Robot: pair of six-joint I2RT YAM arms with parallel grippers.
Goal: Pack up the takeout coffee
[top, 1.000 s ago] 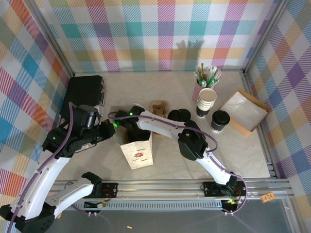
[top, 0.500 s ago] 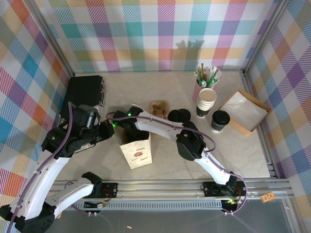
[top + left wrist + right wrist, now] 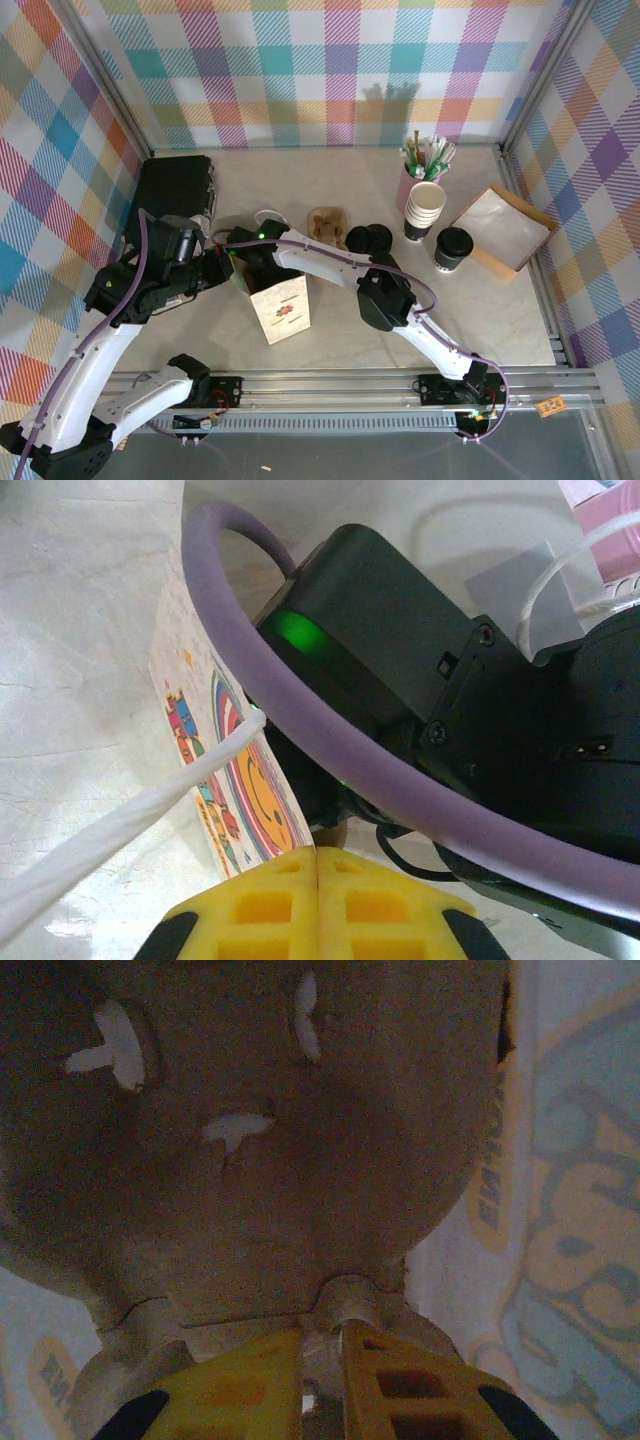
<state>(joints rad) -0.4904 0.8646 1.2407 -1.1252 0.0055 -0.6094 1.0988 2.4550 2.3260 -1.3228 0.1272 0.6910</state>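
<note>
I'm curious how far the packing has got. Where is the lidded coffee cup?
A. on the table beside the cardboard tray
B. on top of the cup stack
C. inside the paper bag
A: the lidded coffee cup stands right beside the cardboard tray.

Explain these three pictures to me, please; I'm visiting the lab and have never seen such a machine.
These are two robot arms, left and right, bolted at the near edge of a table. The wide picture looks down from above; the other two come from a camera on each wrist, showing that arm's own gripper. On the table stand a printed paper bag, a lidded coffee cup, a stack of white cups, loose black lids and a black case. The right gripper is inside the bag and appears to pinch a brown cardboard cup carrier. The left gripper is shut beside the bag's white cord handle; whether it holds anything is unclear.
</note>
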